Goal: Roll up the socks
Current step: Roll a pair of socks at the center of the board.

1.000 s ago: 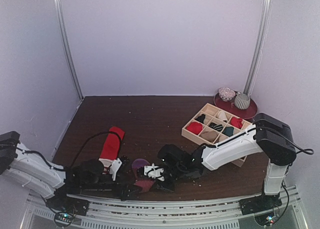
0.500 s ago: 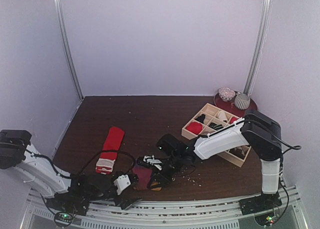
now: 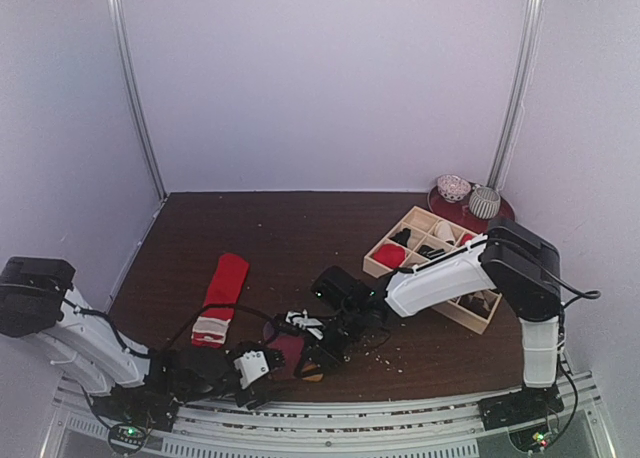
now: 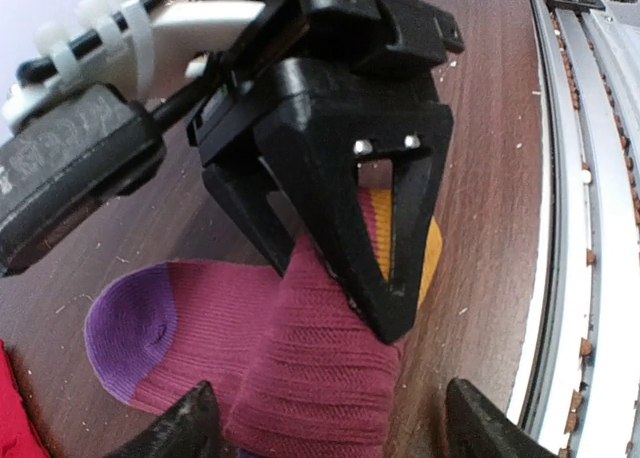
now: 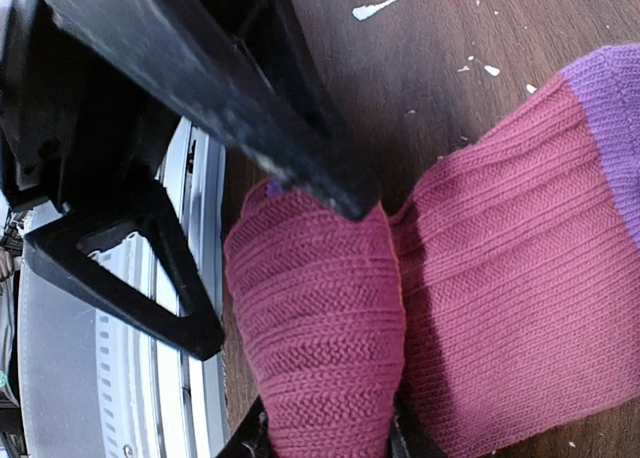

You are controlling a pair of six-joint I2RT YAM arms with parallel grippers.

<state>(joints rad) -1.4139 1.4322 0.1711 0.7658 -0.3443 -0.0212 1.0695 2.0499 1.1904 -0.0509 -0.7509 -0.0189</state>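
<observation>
The magenta sock (image 4: 320, 378) lies at the table's near edge, partly rolled, with its purple heel (image 4: 125, 328) to one side and its orange cuff (image 4: 430, 248) under the roll. My right gripper (image 5: 325, 443) is shut on the rolled end (image 5: 320, 348); its black fingers (image 4: 350, 178) fill the left wrist view. My left gripper (image 4: 340, 433) is open, one fingertip on each side of the roll without touching it. In the top view the magenta sock (image 3: 288, 346) sits between the left gripper (image 3: 258, 366) and the right gripper (image 3: 312, 353). The red sock (image 3: 222, 296) lies flat, further left.
A wooden divider box (image 3: 385, 268) holding rolled socks stands at the right. Behind it a red plate (image 3: 500, 221) carries two grey-white round items (image 3: 453, 187). A metal rail (image 3: 350, 408) runs along the near edge, close to both grippers. Crumbs dot the table.
My left arm has drawn back toward the near edge and its gripper has turned to face the roll, jaws slightly narrower. The right gripper has stayed shut on the sock.
</observation>
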